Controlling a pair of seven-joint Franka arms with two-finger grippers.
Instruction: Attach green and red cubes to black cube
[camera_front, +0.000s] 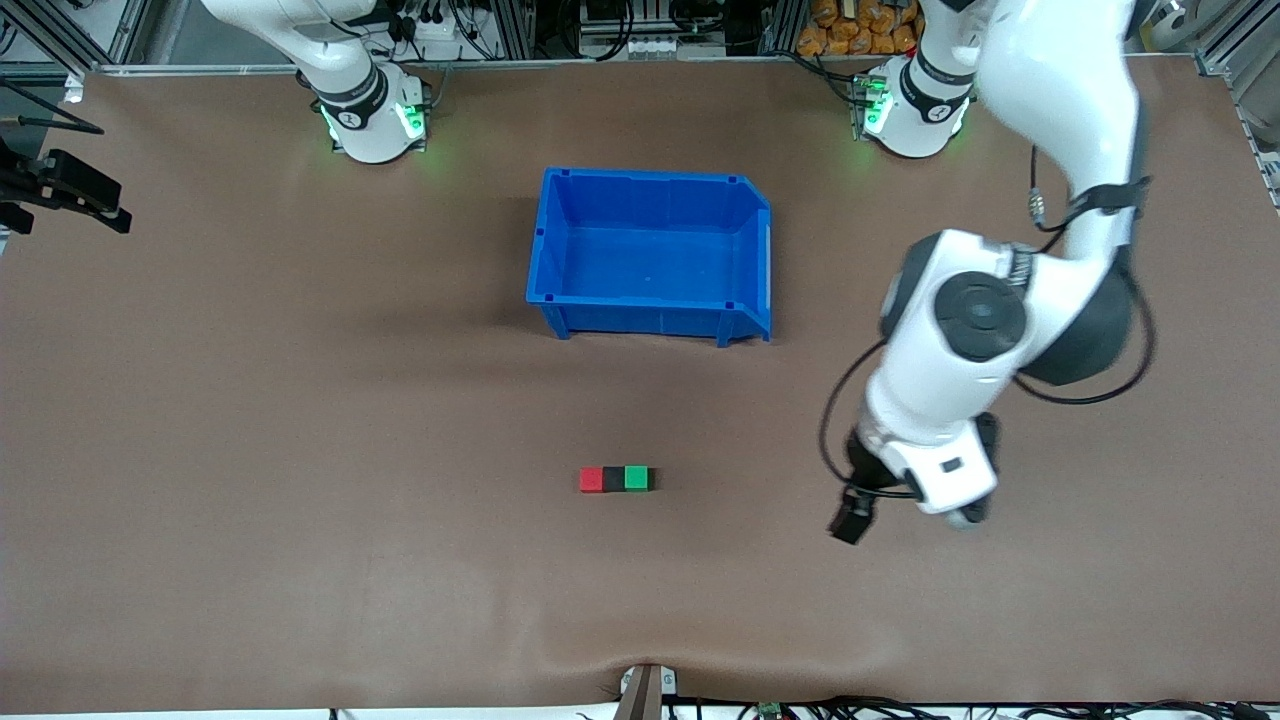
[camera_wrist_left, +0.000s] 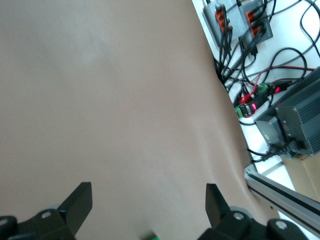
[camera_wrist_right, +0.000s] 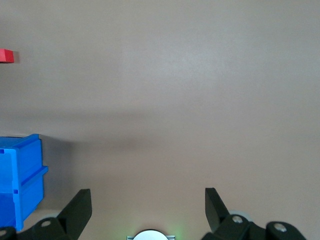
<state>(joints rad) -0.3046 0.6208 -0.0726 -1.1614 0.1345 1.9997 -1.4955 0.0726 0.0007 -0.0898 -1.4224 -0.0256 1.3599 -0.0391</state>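
The red cube (camera_front: 591, 480), black cube (camera_front: 613, 479) and green cube (camera_front: 637, 478) sit in one row on the table (camera_front: 300, 450), touching side to side, black in the middle. The row lies nearer the front camera than the blue bin (camera_front: 650, 255).

The left gripper (camera_wrist_left: 149, 200) hangs above bare table toward the left arm's end, well apart from the row. Its fingers (camera_wrist_left: 77, 202) are spread wide with nothing between them.

The right gripper (camera_wrist_right: 148, 200) waits up near its base. Its fingers (camera_wrist_right: 77, 205) are also wide apart and hold nothing; the bin's corner shows just beside one fingertip, and the red cube appears well away from both.
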